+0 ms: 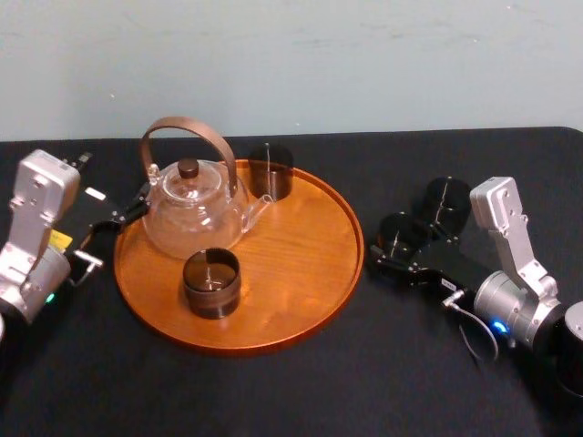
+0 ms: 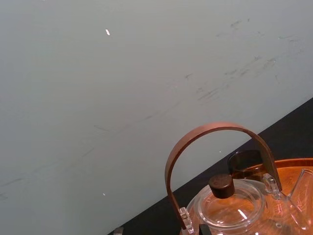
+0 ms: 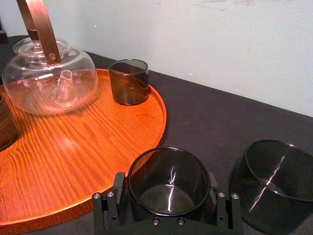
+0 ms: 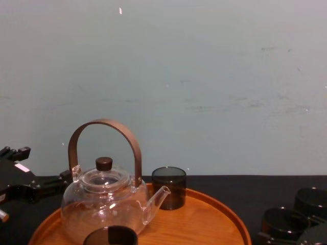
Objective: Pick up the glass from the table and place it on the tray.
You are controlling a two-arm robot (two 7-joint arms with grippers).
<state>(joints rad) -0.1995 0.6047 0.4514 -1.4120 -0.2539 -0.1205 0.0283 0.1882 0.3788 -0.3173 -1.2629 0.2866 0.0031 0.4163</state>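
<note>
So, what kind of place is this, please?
Probably a robot test bench staged as a tea service: a matte black table against a bare pale wall, a round wooden tray carrying a glass teapot and smoked glasses, a robot arm at each side.

Tray (image 1: 310,246) lies mid-table (image 1: 273,391). On the tray: teapot (image 1: 191,209) at rear left, rear glass (image 1: 271,172) at the back rim, front glass (image 1: 211,282) before the teapot. Off the tray's right edge, on the table: nearer glass (image 1: 398,237), with farther glass (image 1: 448,202) just behind and to its right.
</note>
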